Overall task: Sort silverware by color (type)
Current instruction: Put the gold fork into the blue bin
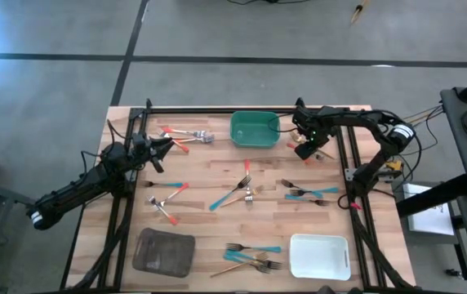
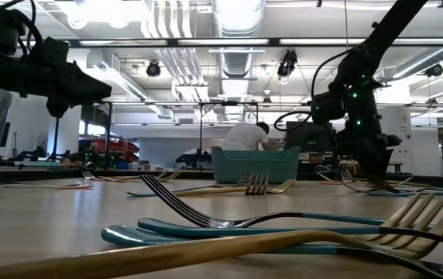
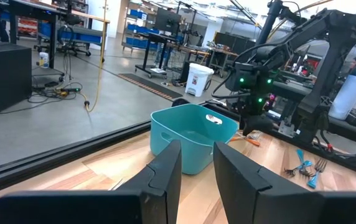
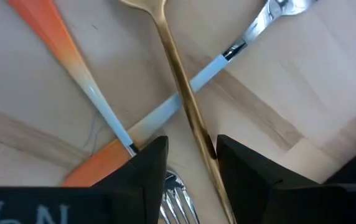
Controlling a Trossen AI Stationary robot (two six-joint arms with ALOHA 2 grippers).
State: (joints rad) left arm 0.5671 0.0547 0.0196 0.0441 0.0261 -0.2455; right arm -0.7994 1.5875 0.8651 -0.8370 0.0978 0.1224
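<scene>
Silverware lies scattered on the wooden table: red-handled pieces [image 1: 186,135] at the far left, a crossed group [image 1: 237,192] in the middle, blue forks [image 1: 307,193] at the right, more [image 1: 254,257] at the near edge. My right gripper [image 1: 305,149] points down, open, over a small pile right of the teal bin [image 1: 255,129]. In the right wrist view a gold handle [image 4: 181,81] runs into the gap of my right gripper [image 4: 192,163], across an orange-and-blue handle [image 4: 78,68]. My left gripper [image 3: 196,168] hangs level at the far left, open, with nothing in it. My right gripper comes from above with one finger on each side of the gold handle's lower stretch [image 4: 204,144], lying across it. Whether the fingers touch it or the fork tines [image 4: 177,198] below them, I cannot tell. The handle lies on top of another handle.
A grey tray [image 1: 163,250] sits at the near left and a white tray [image 1: 319,255] at the near right. Black frame rails [image 1: 217,110] run along the table's far, left and right sides. A person shows far behind the table in the low view.
</scene>
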